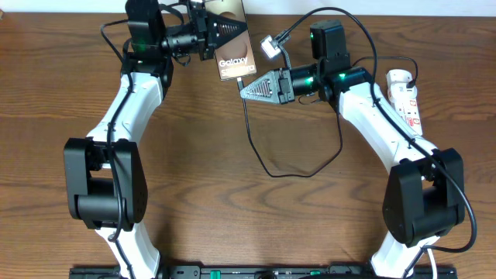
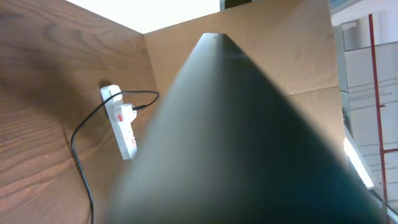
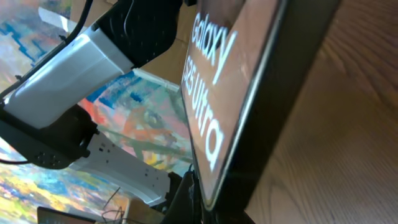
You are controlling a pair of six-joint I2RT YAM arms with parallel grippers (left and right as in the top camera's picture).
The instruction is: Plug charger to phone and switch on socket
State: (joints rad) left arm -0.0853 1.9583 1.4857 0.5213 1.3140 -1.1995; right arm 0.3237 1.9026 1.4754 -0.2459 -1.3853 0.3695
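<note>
My left gripper [image 1: 219,35] is shut on the phone [image 1: 234,56], a bronze slab with white "Galaxy" lettering, and holds it tilted above the table's far edge. The phone fills the left wrist view [image 2: 249,137] as a dark blur. My right gripper [image 1: 245,87] is shut on the charger's connector end, right at the phone's lower edge. In the right wrist view the fingers [image 3: 217,199] touch the phone's edge [image 3: 211,93]. The charger cable [image 1: 267,167] loops over the table to the white socket [image 1: 405,97] at the far right, which also shows in the left wrist view [image 2: 121,124].
A small white camera sits at the end of the right arm's thick cable beside the phone. A brown board wall [image 2: 292,56] stands at the table's right side. Both arm bases stand at the near edge.
</note>
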